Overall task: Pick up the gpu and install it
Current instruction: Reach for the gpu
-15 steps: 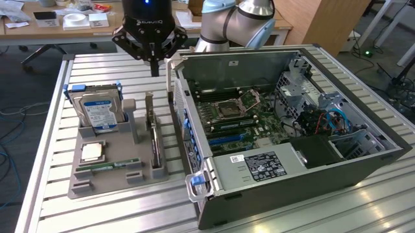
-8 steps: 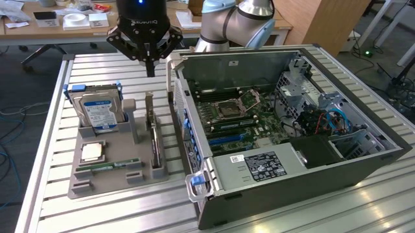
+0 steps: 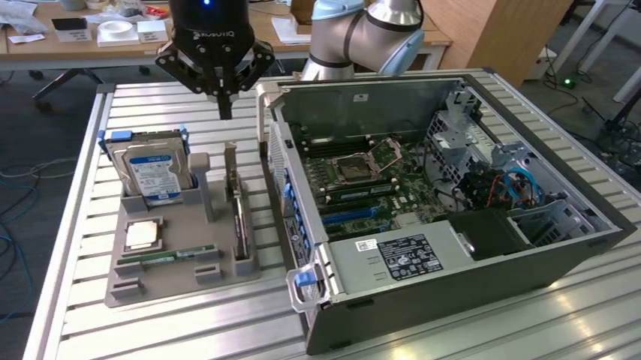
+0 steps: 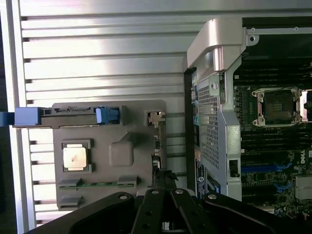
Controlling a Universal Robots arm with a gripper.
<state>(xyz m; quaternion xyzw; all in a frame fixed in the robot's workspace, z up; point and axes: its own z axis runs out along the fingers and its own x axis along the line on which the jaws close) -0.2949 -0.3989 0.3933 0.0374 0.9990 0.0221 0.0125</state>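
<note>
The gpu [image 3: 236, 204] is a thin dark card standing on edge in a slot of the grey parts holder [image 3: 176, 281], with its pale metal bracket at the far end. In the wrist view the gpu [image 4: 156, 146] shows edge-on beside the holder's rim. My gripper [image 3: 224, 105] hangs in the air above the far end of the card, fingers pressed together and holding nothing. Its black fingers [image 4: 151, 207] converge over the card's edge in the wrist view.
An open computer case [image 3: 561, 247] lies at the exterior view's right, its motherboard [image 3: 371, 180] and blue slots exposed. The holder also carries a hard drive [image 3: 150, 176], a processor [image 3: 143, 236] and a green memory stick [image 3: 165, 257]. A cluttered desk stands behind.
</note>
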